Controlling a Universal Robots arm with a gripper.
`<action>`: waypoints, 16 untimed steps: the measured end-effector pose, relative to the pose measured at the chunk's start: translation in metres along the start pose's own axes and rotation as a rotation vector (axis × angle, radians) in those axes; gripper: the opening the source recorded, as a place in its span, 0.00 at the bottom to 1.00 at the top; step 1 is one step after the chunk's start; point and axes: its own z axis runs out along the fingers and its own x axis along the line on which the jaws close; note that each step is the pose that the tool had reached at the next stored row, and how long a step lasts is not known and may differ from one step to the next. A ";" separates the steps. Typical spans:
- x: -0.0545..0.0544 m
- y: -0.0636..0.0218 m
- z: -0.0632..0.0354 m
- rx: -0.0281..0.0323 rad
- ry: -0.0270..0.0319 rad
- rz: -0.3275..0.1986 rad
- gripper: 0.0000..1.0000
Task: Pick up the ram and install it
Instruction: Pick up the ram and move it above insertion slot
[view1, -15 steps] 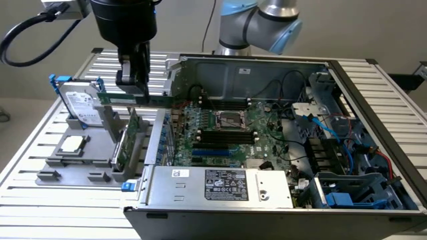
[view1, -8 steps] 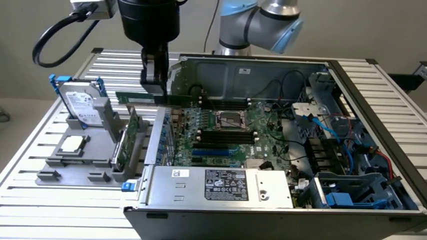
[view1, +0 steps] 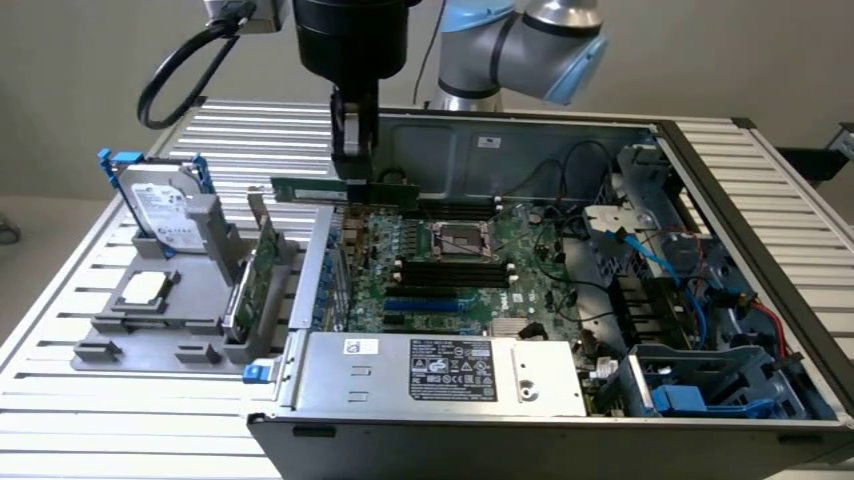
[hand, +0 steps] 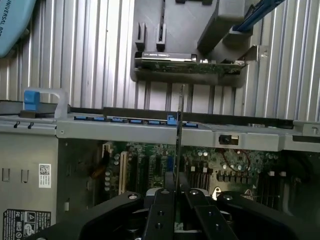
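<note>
Ram's clamped and held high!
The gripper (view1: 354, 178) jaws are clamped on the ram (view1: 310, 189) mid-length. The stick juts out level on both sides of them, with the motherboard (view1: 534, 285) below.

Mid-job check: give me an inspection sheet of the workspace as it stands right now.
Surface: slatted metal table carrying an open PC case.
Job's things: ram held level above the motherboard, not seated.
Clutter: grey fixture with hard drive and expansion card.
End effector: end effector shut on the ram.
Cables: black loop near the wrist; blue cable inside the case.
Surroundings: plain wall.
</note>
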 end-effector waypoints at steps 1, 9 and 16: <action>-0.001 -0.0039 -0.0002 0.0000 0.0000 0.000 0.14; -0.014 -0.0328 -0.0008 0.0064 0.0005 0.000 0.14; -0.029 -0.0555 0.0009 0.0287 0.0059 0.001 0.14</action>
